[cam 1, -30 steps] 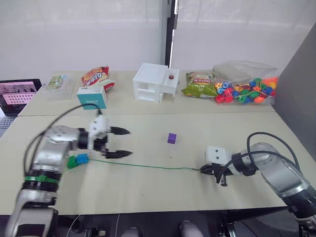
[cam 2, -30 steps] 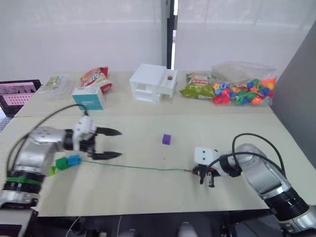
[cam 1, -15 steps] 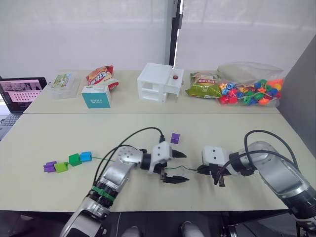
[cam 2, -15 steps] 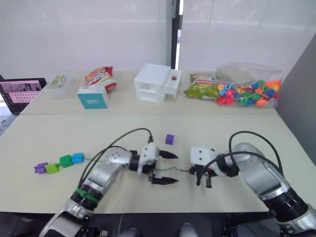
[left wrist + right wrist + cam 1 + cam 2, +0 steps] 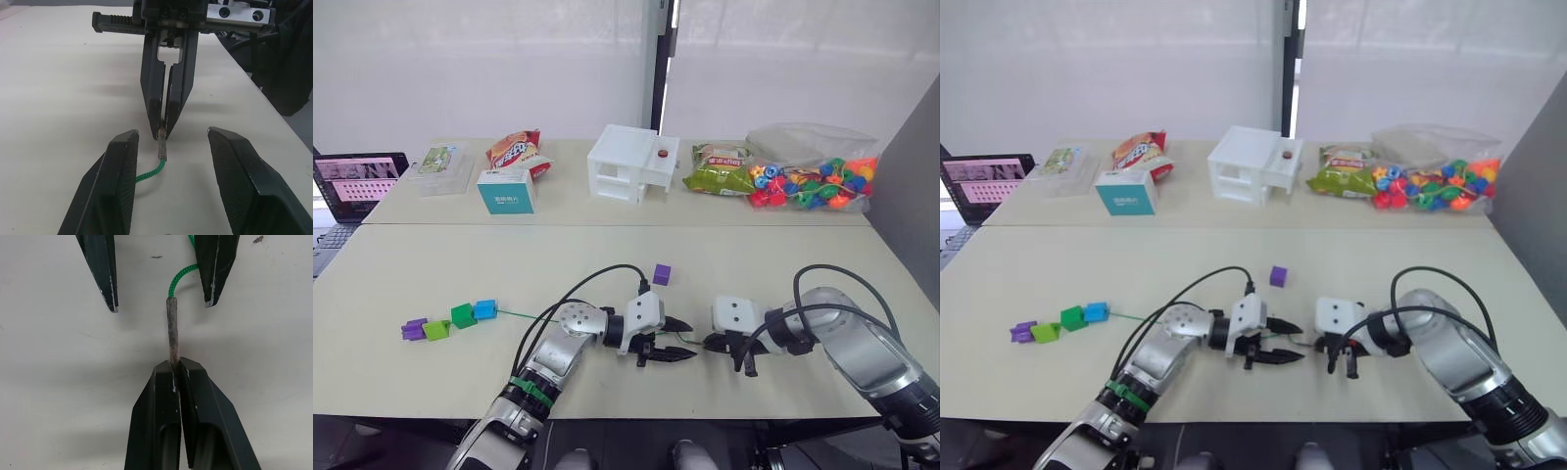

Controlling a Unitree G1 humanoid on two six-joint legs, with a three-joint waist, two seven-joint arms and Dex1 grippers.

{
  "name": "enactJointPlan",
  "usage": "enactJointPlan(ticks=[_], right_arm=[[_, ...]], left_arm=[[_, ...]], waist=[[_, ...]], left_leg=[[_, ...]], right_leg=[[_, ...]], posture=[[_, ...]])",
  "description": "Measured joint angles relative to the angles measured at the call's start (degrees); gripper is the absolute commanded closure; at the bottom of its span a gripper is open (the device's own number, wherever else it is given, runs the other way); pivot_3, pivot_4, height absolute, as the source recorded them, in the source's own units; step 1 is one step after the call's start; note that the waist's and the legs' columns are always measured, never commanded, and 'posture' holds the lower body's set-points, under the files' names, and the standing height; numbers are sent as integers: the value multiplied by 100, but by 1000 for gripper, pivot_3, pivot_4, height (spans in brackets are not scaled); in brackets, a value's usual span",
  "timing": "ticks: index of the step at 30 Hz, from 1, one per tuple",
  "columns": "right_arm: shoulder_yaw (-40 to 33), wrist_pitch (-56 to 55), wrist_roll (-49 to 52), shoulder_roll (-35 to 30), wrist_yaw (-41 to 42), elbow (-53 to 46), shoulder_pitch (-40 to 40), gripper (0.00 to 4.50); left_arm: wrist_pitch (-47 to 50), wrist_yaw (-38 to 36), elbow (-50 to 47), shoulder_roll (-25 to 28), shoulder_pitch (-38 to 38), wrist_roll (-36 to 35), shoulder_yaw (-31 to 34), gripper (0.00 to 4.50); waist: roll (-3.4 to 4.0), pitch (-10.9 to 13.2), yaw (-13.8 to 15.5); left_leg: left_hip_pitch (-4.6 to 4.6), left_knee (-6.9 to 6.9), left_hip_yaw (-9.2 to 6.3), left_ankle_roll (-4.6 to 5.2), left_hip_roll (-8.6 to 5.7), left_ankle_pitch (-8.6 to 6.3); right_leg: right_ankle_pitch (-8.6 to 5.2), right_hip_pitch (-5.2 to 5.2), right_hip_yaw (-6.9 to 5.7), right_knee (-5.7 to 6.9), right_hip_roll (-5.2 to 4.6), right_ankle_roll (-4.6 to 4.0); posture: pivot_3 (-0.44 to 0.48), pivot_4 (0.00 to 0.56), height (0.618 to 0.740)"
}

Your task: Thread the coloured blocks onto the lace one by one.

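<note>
The lace is a thin green cord lying across the table. Its stiff grey tip is pinched by my shut right gripper, also seen as my right gripper. My left gripper is open. Its fingers stand on either side of the tip without touching it. At the lace's far left end lie several coloured blocks in a row: purple, lime green, darker green and blue. Another purple block sits loose just behind the grippers.
Along the back of the table stand a white box model, a teal box, snack bags, a clear container and a bag of bright beads. A laptop sits at the far left.
My left gripper has swung from the left, near the row of blocks, to the table's middle. It now faces the right gripper with its fingers around the lace tip. The camera also shifted.
</note>
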Motion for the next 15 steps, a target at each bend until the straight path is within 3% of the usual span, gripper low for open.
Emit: enactJointPlan(ticks=[11, 15], right_arm=[[0, 5, 6, -1, -2, -1, -1, 4500], [2, 10, 6, 0, -6, -9, -1, 4500]], left_arm=[[18, 12, 287, -112, -150, 180, -83, 2174], [14, 17, 329, -181, -160, 187, -86, 3338]], waist=[[0, 0, 1], [0, 0, 0]], left_leg=[[0, 0, 0, 0, 0, 0], [0, 0, 0, 0, 0, 0]], right_leg=[[0, 0, 0, 0, 0, 0], [0, 0, 0, 0, 0, 0]], posture=[[0, 150, 740], [0, 150, 740]])
